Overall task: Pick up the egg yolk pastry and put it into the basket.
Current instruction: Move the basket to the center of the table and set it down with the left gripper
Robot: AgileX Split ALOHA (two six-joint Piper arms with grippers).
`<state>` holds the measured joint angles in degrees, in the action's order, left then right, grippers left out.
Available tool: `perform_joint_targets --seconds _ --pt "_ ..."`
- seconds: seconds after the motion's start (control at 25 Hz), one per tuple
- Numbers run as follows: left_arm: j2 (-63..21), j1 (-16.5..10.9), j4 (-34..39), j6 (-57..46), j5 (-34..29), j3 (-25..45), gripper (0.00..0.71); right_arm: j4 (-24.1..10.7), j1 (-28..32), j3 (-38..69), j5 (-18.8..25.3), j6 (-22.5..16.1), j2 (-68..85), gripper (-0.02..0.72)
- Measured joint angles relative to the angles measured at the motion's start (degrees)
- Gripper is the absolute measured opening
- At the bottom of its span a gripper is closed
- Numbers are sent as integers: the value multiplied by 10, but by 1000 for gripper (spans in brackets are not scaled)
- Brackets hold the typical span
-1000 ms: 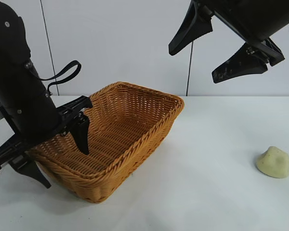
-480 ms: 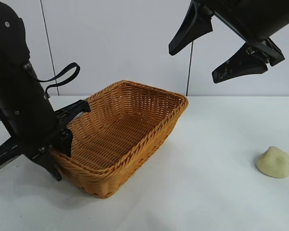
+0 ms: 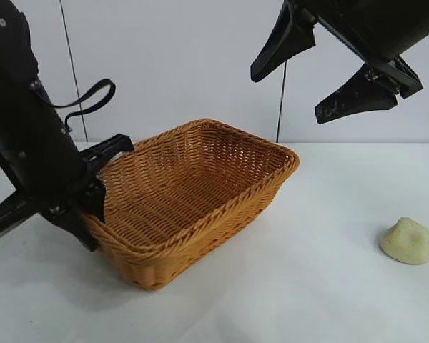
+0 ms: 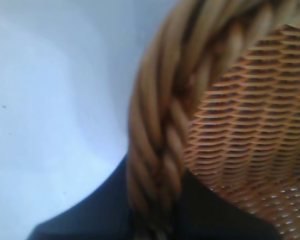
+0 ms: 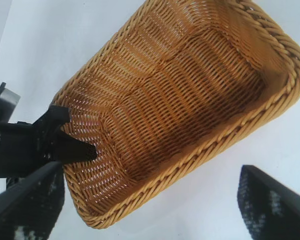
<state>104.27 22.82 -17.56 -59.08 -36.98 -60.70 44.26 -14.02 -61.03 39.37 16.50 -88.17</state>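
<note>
The orange-tan wicker basket (image 3: pixel 225 206) sits on the white table left of centre. My left gripper (image 3: pixel 91 213) is shut on the braided rim (image 4: pixel 155 125) at its left end, one finger inside the wall and one outside. That end looks slightly raised. The egg yolk pastry (image 3: pixel 406 241), a pale yellowish dome, lies on the table at the far right, apart from both grippers. High above the table right of centre hangs my right gripper (image 3: pixel 286 96), open and empty. In the right wrist view the basket (image 5: pixel 272 107) is empty, with the left gripper (image 5: pixel 72 150) on its end wall.
A white wall rises just behind the table. Bare table top (image 3: pixel 322 236) lies between the basket and the pastry. The left arm's black body (image 3: pixel 28 136) stands over the table's left edge.
The left gripper has closed on the basket's left-end rim. The basket has swung and shifted, its far right corner moving to the right. The right arm and the pastry have stayed still.
</note>
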Motion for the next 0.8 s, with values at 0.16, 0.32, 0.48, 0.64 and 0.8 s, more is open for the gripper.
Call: perform_joint_targets --seconds 0.16,0.32,0.48,0.64,0.8 --pt "-18 -44 -5 68 -43 -24 82 0 0 0 1 -1 0 670" --pt "-20 -75 -17 164 -82 -62 81 0 0 0 3 -1 0 670" --pt "-20 -94 -22 257 -116 -97 81 0 0 0 7 -1 0 670" --pt "-8 -101 -22 341 -162 -130 81 -2 0 0 9 -1 0 670" --pt "32 -101 -22 410 -215 -171 81 -5 0 0 11 -1 0 670"
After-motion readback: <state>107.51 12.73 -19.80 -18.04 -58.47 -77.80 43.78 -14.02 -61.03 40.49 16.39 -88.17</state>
